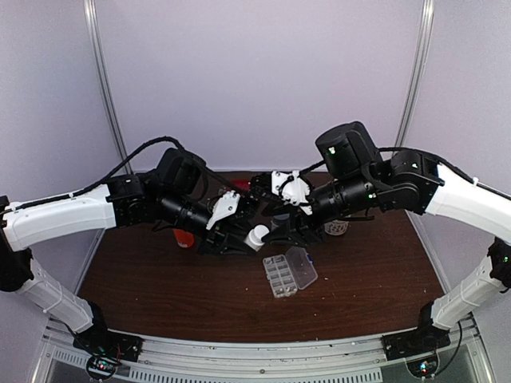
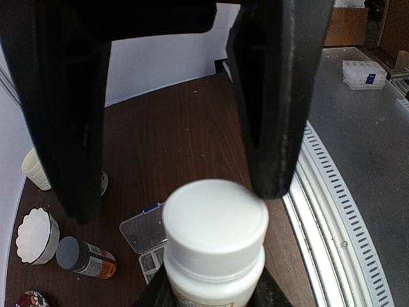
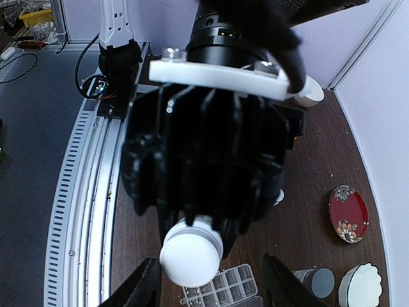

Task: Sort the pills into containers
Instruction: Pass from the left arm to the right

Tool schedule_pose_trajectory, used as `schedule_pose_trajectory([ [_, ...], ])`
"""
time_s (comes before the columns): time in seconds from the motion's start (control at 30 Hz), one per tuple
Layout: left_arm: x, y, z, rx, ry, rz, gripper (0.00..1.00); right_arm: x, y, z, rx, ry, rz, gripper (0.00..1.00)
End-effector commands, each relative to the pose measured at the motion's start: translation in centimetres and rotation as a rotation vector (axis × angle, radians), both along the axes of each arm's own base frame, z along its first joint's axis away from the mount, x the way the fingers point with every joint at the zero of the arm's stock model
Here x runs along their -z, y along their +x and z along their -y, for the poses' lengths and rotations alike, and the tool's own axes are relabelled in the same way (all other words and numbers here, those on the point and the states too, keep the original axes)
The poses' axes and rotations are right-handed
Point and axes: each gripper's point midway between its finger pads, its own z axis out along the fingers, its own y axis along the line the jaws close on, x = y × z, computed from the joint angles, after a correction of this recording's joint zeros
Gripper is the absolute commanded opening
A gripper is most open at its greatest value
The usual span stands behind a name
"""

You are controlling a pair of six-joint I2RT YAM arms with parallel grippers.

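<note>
Two grippers meet in mid-air above the dark wooden surface (image 1: 160, 279), with a small white bottle (image 2: 214, 281) between them. The left gripper (image 3: 197, 220) is closed on the bottle's body and holds it with the cap (image 2: 215, 220) pointing toward the right gripper (image 3: 211, 284). The right gripper's jaws stand wide, one on each side of the cap. In the left wrist view one finger (image 2: 271, 128) looks to be touching the cap's rim while the other is apart from it, so no grip is made yet.

No pills can be seen; they are probably inside the closed bottle. The clear box (image 1: 279, 278) lies on the surface just in front of the arms, with its lid (image 1: 303, 265) swung open to the side and its small compartments facing up. Whether anything lies in them is too small to tell.

The step in hand looks like taking off the cap. The cap is smooth, hard plastic with a rounded edge, so it is likely slippery. The best hold is square across its side wall, not on the rounded top. The bottle looks light and stiff, so the left gripper's hold on the body should bear the twist. The pills are likely tiny, light and apt to roll, so tipping should be slow and close over one compartment.
</note>
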Motion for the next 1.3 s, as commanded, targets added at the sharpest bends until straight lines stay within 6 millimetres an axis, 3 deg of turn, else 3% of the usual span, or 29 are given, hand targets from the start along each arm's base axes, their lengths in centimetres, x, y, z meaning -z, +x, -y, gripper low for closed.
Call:
schedule_pose_trajectory([
  [0.0, -2.2, 0.4, 0.4, -0.007, -0.054, 0.021, 0.00, -0.5, -0.6, -1.1, -0.035, 0.031, -0.019, 0.54],
  [0.17, -2.6, 0.1, 0.2, -0.002, -0.067, 0.026, 0.00, -0.4, -0.9, -1.4, -0.050, 0.036, -0.025, 0.53],
  [0.3, -3.0, 0.0, 0.1, -0.003, -0.082, 0.030, 0.00, -0.6, -0.9, -1.6, -0.051, 0.050, -0.026, 0.44],
  [0.6, -3.4, -0.2, 0.0, -0.001, -0.104, 0.028, 0.00, -0.2, -0.8, -1.6, -0.049, 0.035, -0.027, 0.40],
  [0.87, -3.7, -0.2, 0.1, -0.008, -0.126, 0.015, 0.00, -0.8, -0.4, -1.6, -0.001, 0.086, -0.027, 0.19],
  [0.97, -3.5, 0.0, 0.2, -0.017, -0.124, 0.014, 0.00, -1.4, -0.6, -1.7, 0.006, 0.148, -0.039, 0.21],
  [1.13, -3.7, 0.9, 0.4, -0.066, -0.134, 0.024, 0.00, -2.3, 0.9, -1.6, 0.114, 0.226, -0.052, 0.10],
  [1.27, -4.2, 2.7, 0.2, -0.184, -0.170, 0.053, 0.00, -3.3, 1.4, -1.7, 0.184, 0.321, -0.108, 0.12],
])
